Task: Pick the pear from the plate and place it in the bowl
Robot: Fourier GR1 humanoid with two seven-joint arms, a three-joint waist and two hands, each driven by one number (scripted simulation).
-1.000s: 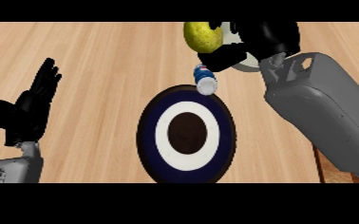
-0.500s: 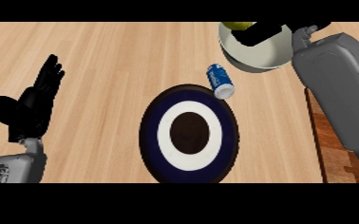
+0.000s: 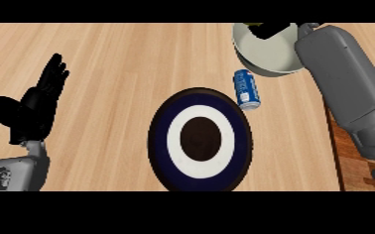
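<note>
The plate point(image 3: 201, 139), dark blue with a white ring and a dark centre, lies in the middle of the wooden counter with nothing on it. The pale grey bowl point(image 3: 265, 52) stands at the top right. Only a yellow-green sliver of the pear point(image 3: 253, 26) shows, above the bowl's far rim at the view's top edge. My right hand point(image 3: 276, 28) is curled round the pear there and is mostly cut off by the edge. My left hand point(image 3: 40, 104) rests open at the left edge, fingers up.
A blue can point(image 3: 247, 89) lies on its side between the bowl and the plate. My grey right forearm point(image 3: 343, 84) runs down the right side. A board of darker wood lies on the counter at the right.
My right hand has carried the pear up and to the right, from beside the can to over the bowl's far rim. The left hand has stayed still.
</note>
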